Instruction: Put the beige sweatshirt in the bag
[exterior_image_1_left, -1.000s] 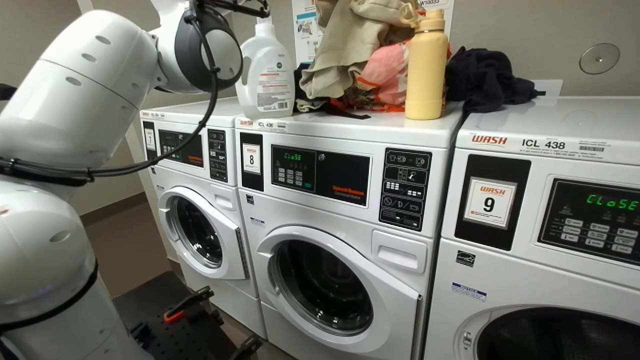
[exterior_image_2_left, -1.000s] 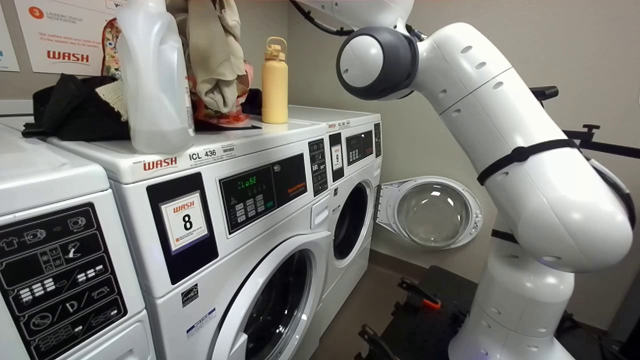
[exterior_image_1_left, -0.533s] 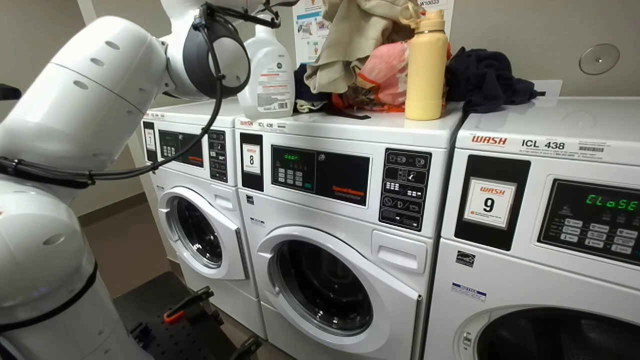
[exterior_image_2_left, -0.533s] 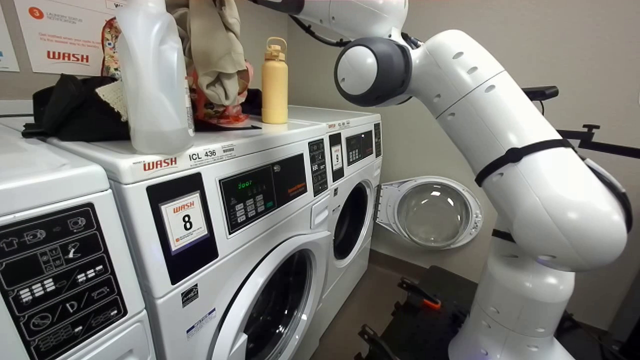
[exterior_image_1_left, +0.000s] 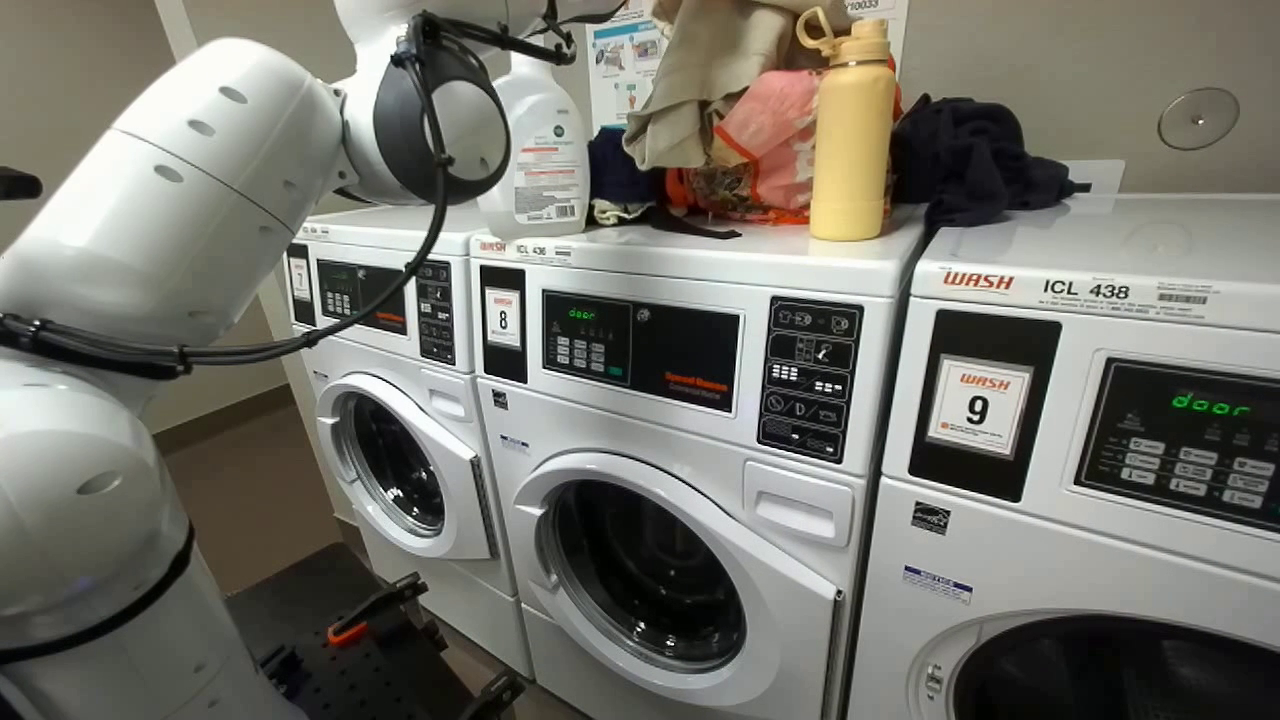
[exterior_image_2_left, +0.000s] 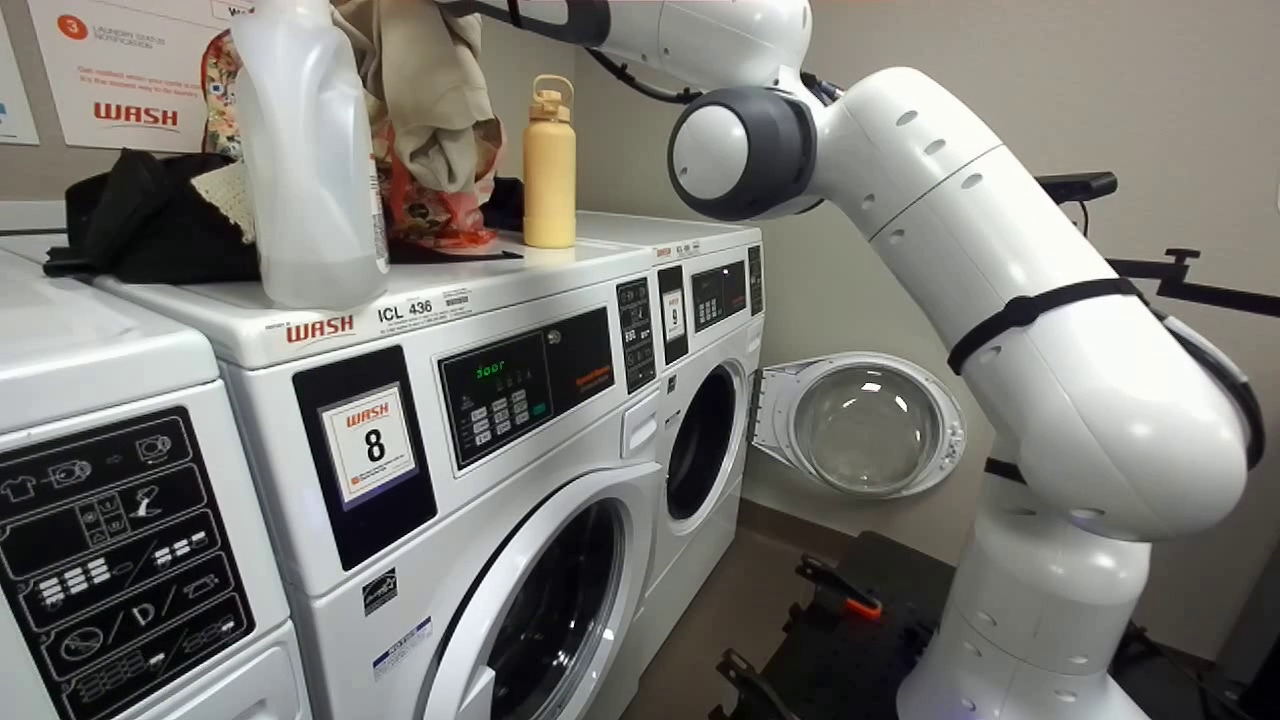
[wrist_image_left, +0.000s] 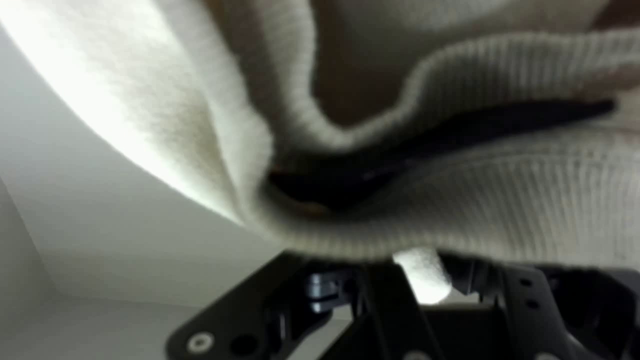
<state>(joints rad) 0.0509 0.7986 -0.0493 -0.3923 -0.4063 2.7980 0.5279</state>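
In an exterior view, the beige sweatshirt hangs above the middle washing machine, next to a pink-and-orange bundle; the yellow bottle stands near the front right corner. In an exterior view, the white jug stands at the front left corner. In the wrist view, the pincer grips the sweatshirt, whose folds hide its tips.

- In both exterior views most things look sharp, in soft light.
- The floor is dim.
- In an exterior view, the glass door has white shiny spots.
- Green letters glow on the washer.
- In the wrist view, the beige sweatshirt is blurry; its left edge shines almost white, and the inside of its fold is very dark.
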